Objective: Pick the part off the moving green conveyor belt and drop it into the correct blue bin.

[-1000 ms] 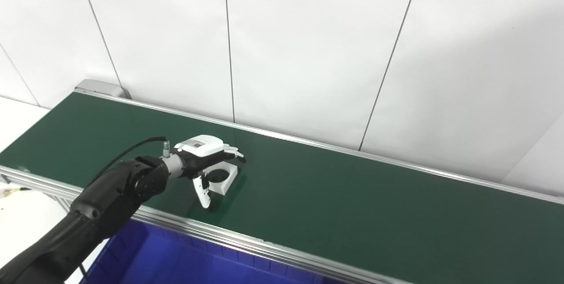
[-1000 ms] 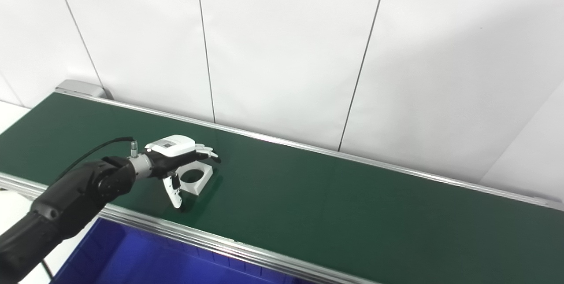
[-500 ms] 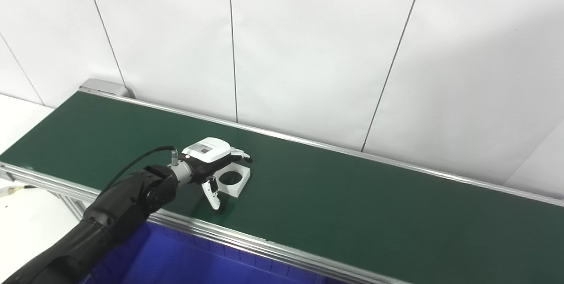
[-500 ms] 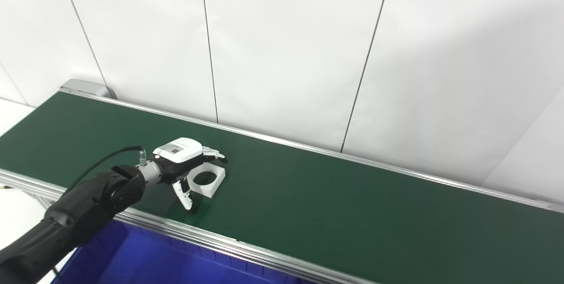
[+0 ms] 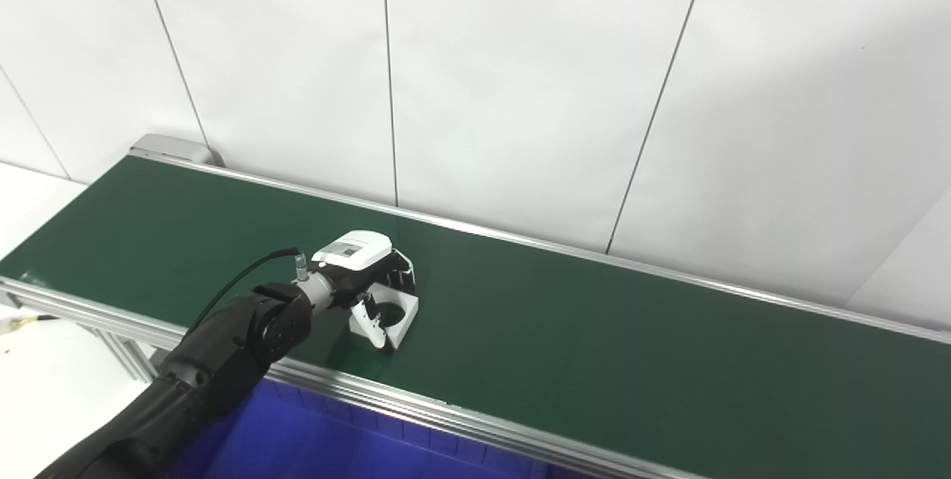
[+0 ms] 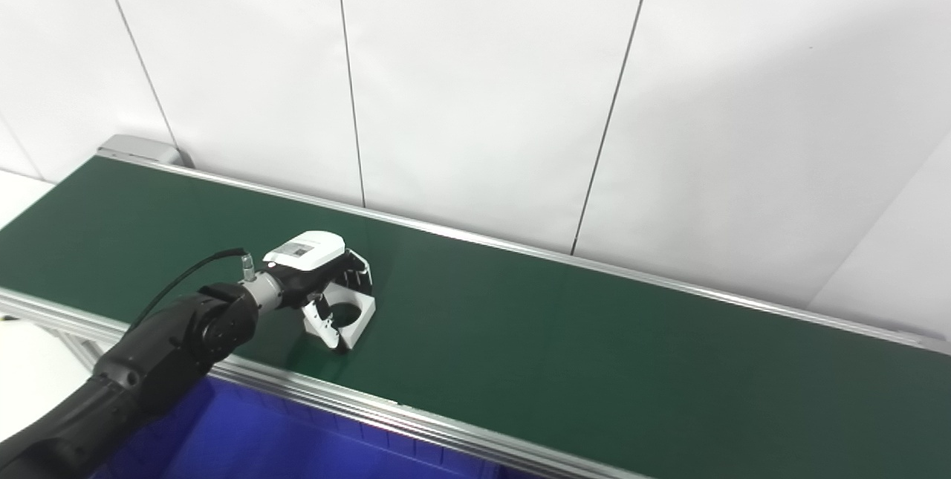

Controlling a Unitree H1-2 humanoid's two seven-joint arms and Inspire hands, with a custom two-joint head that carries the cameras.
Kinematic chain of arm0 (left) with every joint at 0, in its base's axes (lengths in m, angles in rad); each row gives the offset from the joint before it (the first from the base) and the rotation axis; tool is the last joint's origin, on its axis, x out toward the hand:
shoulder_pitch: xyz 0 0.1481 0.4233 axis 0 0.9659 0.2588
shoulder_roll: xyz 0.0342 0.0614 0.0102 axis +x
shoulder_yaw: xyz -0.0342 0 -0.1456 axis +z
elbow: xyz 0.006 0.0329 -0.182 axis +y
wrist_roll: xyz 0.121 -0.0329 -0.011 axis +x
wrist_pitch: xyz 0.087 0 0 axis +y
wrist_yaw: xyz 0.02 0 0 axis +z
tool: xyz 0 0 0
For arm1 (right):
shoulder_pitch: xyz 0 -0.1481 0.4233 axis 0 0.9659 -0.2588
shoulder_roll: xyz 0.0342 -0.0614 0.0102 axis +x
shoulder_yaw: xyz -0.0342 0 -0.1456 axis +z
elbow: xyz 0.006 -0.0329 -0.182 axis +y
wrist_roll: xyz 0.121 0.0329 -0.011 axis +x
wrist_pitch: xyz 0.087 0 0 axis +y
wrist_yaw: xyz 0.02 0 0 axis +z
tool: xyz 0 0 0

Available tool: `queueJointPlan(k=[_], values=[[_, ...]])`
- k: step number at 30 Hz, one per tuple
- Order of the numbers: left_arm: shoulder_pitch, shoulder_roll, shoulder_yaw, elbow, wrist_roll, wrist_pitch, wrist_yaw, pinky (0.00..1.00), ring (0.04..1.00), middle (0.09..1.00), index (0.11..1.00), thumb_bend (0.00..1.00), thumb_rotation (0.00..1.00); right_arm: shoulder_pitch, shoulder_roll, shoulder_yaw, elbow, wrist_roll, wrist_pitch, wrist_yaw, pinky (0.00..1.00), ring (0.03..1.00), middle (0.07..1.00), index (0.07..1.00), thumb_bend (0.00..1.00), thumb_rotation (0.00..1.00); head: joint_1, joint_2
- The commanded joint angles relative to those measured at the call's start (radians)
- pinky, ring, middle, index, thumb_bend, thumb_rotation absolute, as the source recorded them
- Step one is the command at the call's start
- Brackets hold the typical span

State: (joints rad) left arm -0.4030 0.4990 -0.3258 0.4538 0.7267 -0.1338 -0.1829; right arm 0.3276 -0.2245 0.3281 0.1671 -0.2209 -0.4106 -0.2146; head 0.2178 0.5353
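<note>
The left hand [image 5: 365, 280] sits low over the green conveyor belt [image 5: 594, 330] with its fingers curled over the far side of the white part [image 5: 395, 313] and its thumb pressed against the near side, so it looks closed around the part, though whether the grip is firm enough to lift cannot be told from here. The part, a white block with a round hole through it, rests on the belt close to the near rail [image 5: 416, 408], apparently not yet raised. The step in hand is securing the grasp, and doing it well likely means squeezing evenly across opposite walls of the block so it does not twist or slip out, then lifting straight up to clear the belt surface before swinging anywhere. Since the belt may be carrying the part along, the wrist should travel with it until it is off the surface. The blue bin [image 5: 312, 449] lies just below the near rail, so a short carry toward the robot should do. The right hand is out of view.
</note>
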Motion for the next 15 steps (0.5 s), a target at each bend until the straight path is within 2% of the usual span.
queueJointPlan(k=[1, 7, 9, 13, 14, 15], values=[[-0.035, 0.014, 0.015, -0.03, -0.022, 0.038, -0.022, 0.33, 0.39, 0.482, 0.526, 0.5, 0.0, -0.004, 0.003, -0.002, -0.03, -0.002, -0.059, -0.011, 0.82, 0.826, 0.86, 0.908, 0.79, 0.26, -0.001, 0.002], [-0.025, 0.018, 0.031, -0.06, -0.061, 0.068, -0.041, 0.34, 0.392, 0.481, 0.526, 0.5, 0.0, -0.005, 0.004, -0.006, -0.03, 0.0, -0.059, -0.005, 0.83, 0.827, 0.864, 0.911, 0.78, 0.25, -0.003, 0.004], [-0.015, 0.018, 0.053, -0.074, -0.094, 0.047, -0.027, 0.32, 0.383, 0.474, 0.53, 0.5, 0.0, -0.001, 0.005, -0.01, -0.037, -0.007, -0.059, -0.002, 0.82, 0.826, 0.863, 0.912, 0.77, 0.26, -0.012, 0.011], [0.027, 0.019, 0.121, -0.178, -0.17, 0.052, -0.033, 0.25, 0.359, 0.446, 0.536, 0.49, 0.0, 0.0, 0.005, -0.002, -0.046, 0.006, -0.059, -0.001, 0.79, 0.822, 0.867, 0.909, 0.77, 0.24, -0.059, 0.042], [0.043, 0.022, 0.144, -0.221, -0.203, 0.048, -0.041, 0.24, 0.359, 0.444, 0.535, 0.49, 0.0, 0.003, 0.006, -0.001, -0.053, 0.0, -0.059, -0.003, 0.79, 0.822, 0.867, 0.909, 0.77, 0.24, -0.098, 0.066], [0.054, 0.025, 0.158, -0.25, -0.226, 0.046, -0.048, 0.25, 0.359, 0.444, 0.536, 0.49, 0.0, 0.004, 0.007, -0.001, -0.057, -0.005, -0.059, -0.004, 0.79, 0.821, 0.864, 0.906, 0.77, 0.25, -0.098, 0.066]])
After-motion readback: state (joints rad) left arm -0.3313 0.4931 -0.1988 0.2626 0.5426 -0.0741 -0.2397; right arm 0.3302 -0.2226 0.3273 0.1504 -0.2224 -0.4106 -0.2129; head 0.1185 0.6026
